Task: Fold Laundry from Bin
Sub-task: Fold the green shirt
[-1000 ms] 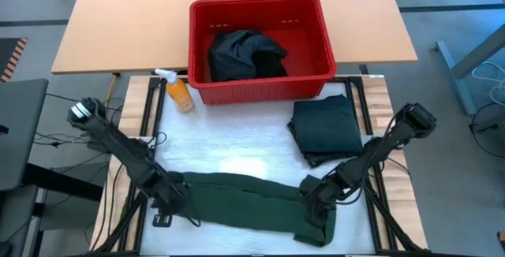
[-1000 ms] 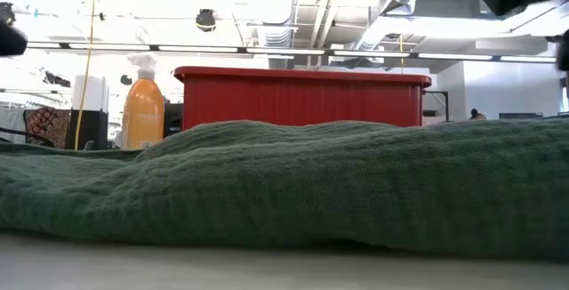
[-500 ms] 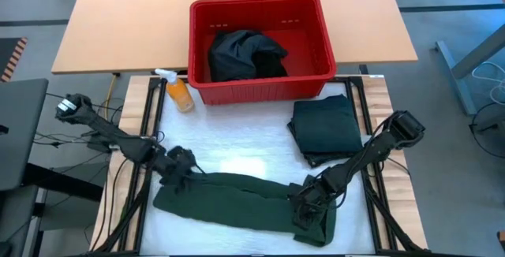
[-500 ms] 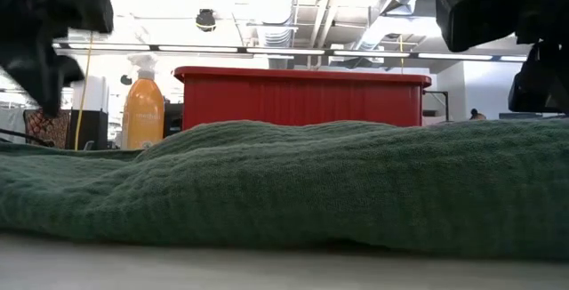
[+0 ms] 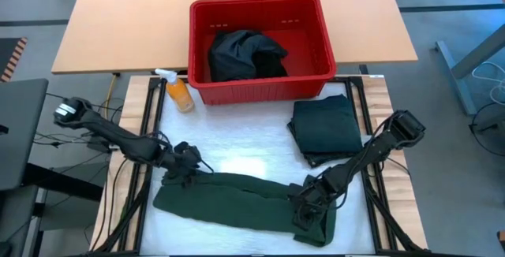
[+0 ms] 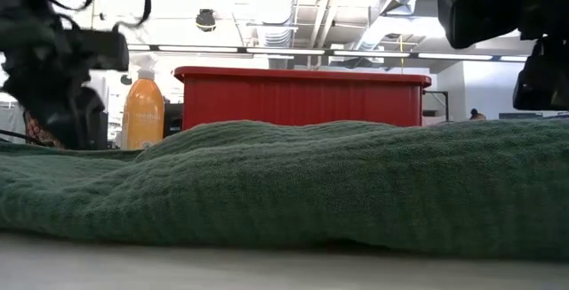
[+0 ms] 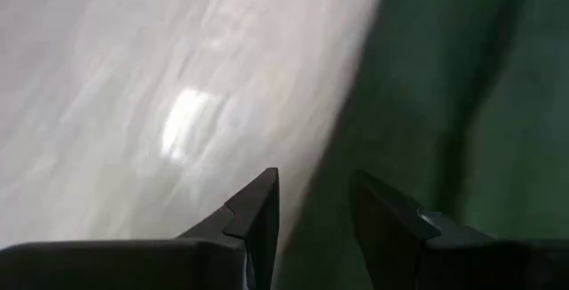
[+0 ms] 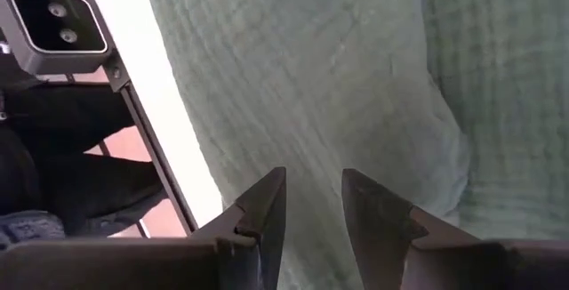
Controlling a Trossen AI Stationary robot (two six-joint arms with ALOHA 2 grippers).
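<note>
High view: red bin (image 5: 323,40) at the bench's far edge, centre, with a dark crumpled garment (image 5: 245,52) inside. Orange spray bottle (image 5: 178,91) just beside the bin's left near corner. A folded dark green piece (image 5: 330,128) lies near the right edge, in front of the bin. A long green garment (image 5: 237,200) is spread along the near edge. Left hand (image 5: 188,162) sits at this garment's far left corner; right hand (image 5: 304,206) is over its right end.

Low view: green garment (image 6: 293,188) fills the foreground; bin (image 6: 302,99) and spray bottle (image 6: 142,108) stand behind it. Dark arm parts show at upper left and upper right.

Left wrist view: left hand (image 7: 313,214) with fingers (image 7: 258,214) spread, nothing between them, poised over the green garment's edge (image 7: 444,103) where it meets the pale bench (image 7: 133,85).

Right wrist view: right hand (image 8: 311,210) with fingers (image 8: 378,214) spread, empty, above the green garment (image 8: 338,76) near the bench's near edge.
</note>
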